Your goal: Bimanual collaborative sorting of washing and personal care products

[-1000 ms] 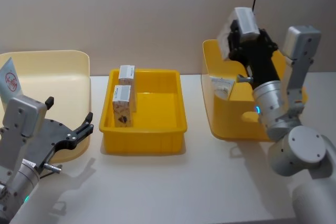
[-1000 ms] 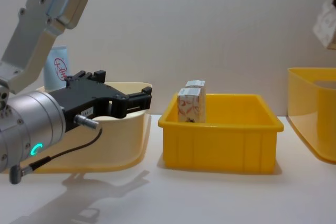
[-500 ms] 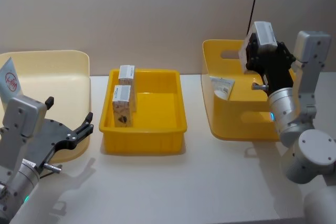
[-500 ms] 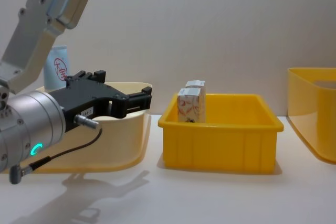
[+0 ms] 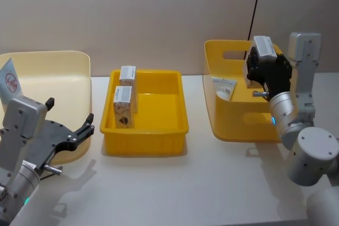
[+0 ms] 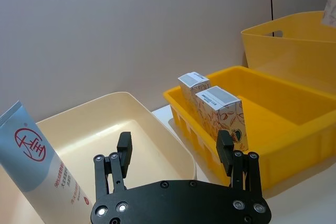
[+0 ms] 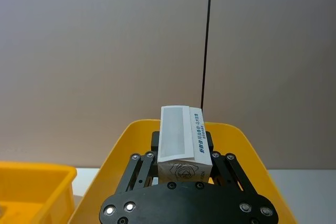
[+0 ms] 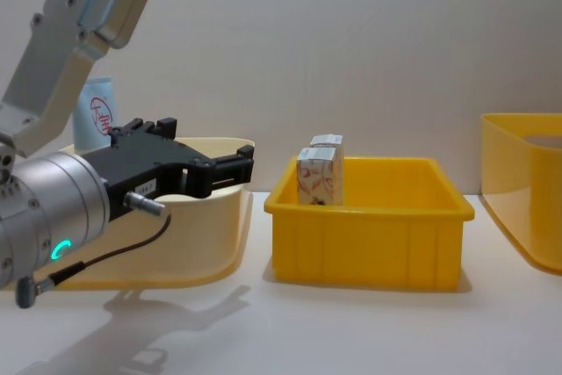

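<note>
Pale tube at left, patterned cartons centre, one carton gripped at right.
The squeeze tube [image 5: 10, 81] leans in the cream bin [image 5: 58, 67]; the left gripper [image 5: 71, 125] waits wide open, empty. Two cartons [image 5: 125, 99] stand in the middle bin [image 5: 159, 136]. The right gripper [image 5: 265, 70] clamps a light, crushable carton [image 5: 262, 46] by its flat sides above the right bin [image 5: 228, 125].

Probably a lab test bench — bare beige wall [image 5: 132, 14], white table [image 5: 185, 189], yellow bins [image 5: 145, 144].

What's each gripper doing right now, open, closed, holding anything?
Left gripper: open, holding nothing, near the cream bin.
Right gripper: shut on a small white carton, over the right yellow bin.
</note>
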Controlling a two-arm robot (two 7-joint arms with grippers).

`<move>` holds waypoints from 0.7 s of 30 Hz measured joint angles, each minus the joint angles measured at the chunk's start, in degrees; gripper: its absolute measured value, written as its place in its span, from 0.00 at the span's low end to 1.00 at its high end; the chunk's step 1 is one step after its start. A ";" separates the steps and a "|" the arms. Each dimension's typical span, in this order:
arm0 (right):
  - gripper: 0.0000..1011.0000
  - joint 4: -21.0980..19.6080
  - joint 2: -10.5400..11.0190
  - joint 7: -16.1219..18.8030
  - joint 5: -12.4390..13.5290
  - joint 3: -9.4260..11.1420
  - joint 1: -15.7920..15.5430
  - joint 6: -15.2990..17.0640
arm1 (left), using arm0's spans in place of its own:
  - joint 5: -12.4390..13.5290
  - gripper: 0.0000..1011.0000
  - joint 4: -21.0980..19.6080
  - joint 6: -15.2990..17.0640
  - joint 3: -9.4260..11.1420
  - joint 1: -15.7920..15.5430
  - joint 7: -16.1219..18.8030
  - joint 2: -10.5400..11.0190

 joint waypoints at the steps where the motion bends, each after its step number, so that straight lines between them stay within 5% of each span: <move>1: 0.41 -0.02 -0.06 -0.12 -0.28 -0.04 0.07 0.91 | 0.00 0.99 0.00 0.00 0.00 0.00 0.00 0.00; 21: 0.40 0.68 -1.32 -1.96 -3.15 -0.52 0.77 10.01 | 0.00 0.99 0.00 0.00 0.00 0.00 0.00 0.00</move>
